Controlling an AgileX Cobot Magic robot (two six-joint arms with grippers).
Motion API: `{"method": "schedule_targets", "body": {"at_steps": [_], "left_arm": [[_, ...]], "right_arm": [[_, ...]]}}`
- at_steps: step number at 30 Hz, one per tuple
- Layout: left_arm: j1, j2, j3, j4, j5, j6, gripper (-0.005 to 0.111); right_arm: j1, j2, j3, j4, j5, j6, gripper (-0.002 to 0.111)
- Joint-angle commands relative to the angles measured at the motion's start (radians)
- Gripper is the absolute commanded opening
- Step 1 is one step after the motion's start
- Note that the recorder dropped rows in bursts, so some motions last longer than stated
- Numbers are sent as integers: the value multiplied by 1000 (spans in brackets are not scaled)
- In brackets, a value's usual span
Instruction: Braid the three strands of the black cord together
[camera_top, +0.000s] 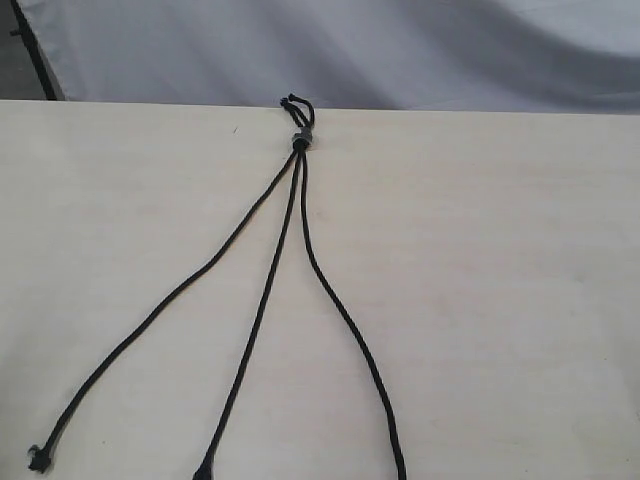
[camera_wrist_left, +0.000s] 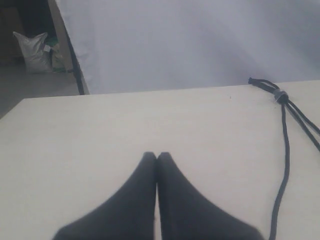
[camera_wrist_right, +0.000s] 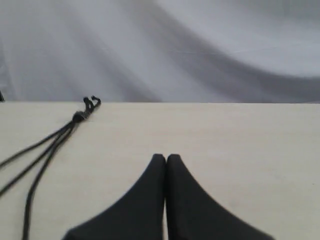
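Observation:
The black cord lies on the pale table, its grey-banded knot (camera_top: 299, 139) with short loops at the table's far edge. From there three strands fan out toward the near edge: the left strand (camera_top: 160, 302) ends in a knotted tip (camera_top: 39, 459), the middle strand (camera_top: 259, 312) runs straight down, and the right strand (camera_top: 347, 320) curves off to the right. They lie apart, uncrossed. No gripper shows in the exterior view. My left gripper (camera_wrist_left: 157, 156) is shut and holds nothing, with the knot (camera_wrist_left: 280, 95) far off to its side. My right gripper (camera_wrist_right: 166, 158) is shut on nothing, away from the knot (camera_wrist_right: 79, 117).
The pale wooden table (camera_top: 500, 300) ends at its far edge against a grey-white cloth backdrop (camera_top: 400, 50). In the left wrist view a dark post (camera_wrist_left: 75, 65) and a white sack (camera_wrist_left: 31, 50) stand beyond the table's corner.

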Motion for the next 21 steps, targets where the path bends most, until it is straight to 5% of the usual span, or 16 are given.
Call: {"method": "schedule_targets", "body": {"at_steps": [1, 4, 9, 12, 15, 18, 21], "left_arm": [[2, -4, 2, -15, -246, -10, 0], [2, -4, 2, -67, -511, -110, 0], [2, -4, 2, -55, -825, -658, 0], [2, -4, 2, -29, -999, -641, 0], [2, -2, -113, 7, -801, -519, 0], [2, 103, -273, 9, -456, -455, 0], [2, 268, -375, 30, -256, -451, 0]], "right_arm": [[-6, -7, 4, 151, -142, 130, 0], [-6, -7, 4, 250, -259, 227, 0], [-6, -7, 4, 286, -457, 304, 0], [-1, -7, -2, 180, -568, 299, 0], [1, 10, -109, 71, -497, 299, 0], [1, 131, -267, 32, -276, 297, 0], [1, 305, -405, 32, -37, 281, 0]]}}
